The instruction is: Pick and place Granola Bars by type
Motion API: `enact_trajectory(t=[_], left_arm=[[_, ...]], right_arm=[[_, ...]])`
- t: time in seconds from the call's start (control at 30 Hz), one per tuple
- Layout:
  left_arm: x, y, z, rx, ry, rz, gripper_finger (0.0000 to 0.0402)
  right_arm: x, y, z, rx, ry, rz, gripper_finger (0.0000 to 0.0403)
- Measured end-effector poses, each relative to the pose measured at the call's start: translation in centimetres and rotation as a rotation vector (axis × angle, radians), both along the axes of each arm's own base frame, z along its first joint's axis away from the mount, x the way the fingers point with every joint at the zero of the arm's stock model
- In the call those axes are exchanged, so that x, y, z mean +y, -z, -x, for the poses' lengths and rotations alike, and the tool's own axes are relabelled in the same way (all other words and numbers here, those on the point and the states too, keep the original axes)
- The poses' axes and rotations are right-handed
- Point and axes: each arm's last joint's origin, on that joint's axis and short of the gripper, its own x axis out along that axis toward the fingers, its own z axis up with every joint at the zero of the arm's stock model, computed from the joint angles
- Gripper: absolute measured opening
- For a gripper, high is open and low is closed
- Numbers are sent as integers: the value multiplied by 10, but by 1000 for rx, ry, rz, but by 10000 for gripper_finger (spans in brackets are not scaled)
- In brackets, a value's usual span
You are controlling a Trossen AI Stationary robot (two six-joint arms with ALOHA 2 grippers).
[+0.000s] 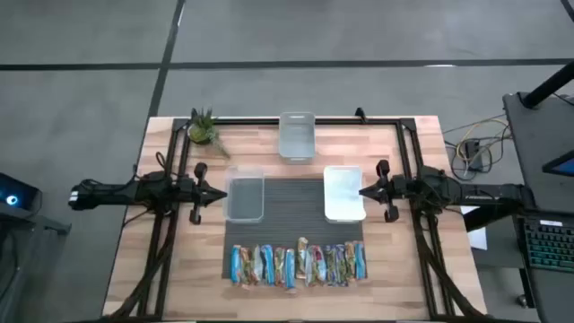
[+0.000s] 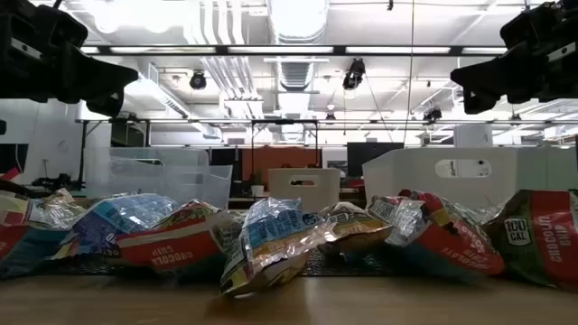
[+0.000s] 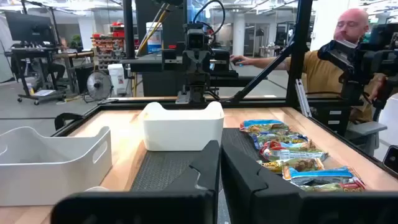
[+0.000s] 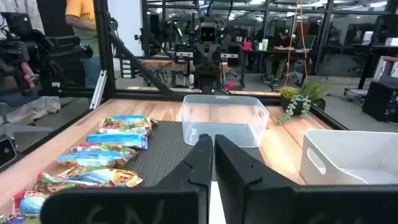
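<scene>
Several granola bars (image 1: 299,265) in shiny, multicoloured wrappers lie side by side in a row on the table's near part, at the near edge of a dark mat (image 1: 296,215). The low view shows them up close (image 2: 271,239). My left gripper (image 1: 220,194) hovers shut at the left of the mat, above table height, beside a clear bin (image 1: 244,196). My right gripper (image 1: 363,191) hovers shut at the mat's right, beside a white bin (image 1: 343,193). Both point level toward each other with nothing between their fingers (image 3: 219,171) (image 4: 213,158).
A third bin (image 1: 297,135) stands at the table's far middle, and a small potted plant (image 1: 204,130) at the far left corner. A black frame (image 1: 395,121) runs along the far and side edges. A person (image 3: 348,56) sits beyond the table's right side.
</scene>
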Motion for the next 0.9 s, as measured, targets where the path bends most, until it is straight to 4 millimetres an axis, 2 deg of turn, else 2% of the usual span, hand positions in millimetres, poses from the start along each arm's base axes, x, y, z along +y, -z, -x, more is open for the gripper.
enact_trajectory(t=[0.53,0.9], left_arm=[[0,0,0,-1,-1,31,0],[0,-3,0,-27,-1,343,0]], right_arm=[[0,0,0,0,0,0,9],[0,0,0,-3,0,-12,9]])
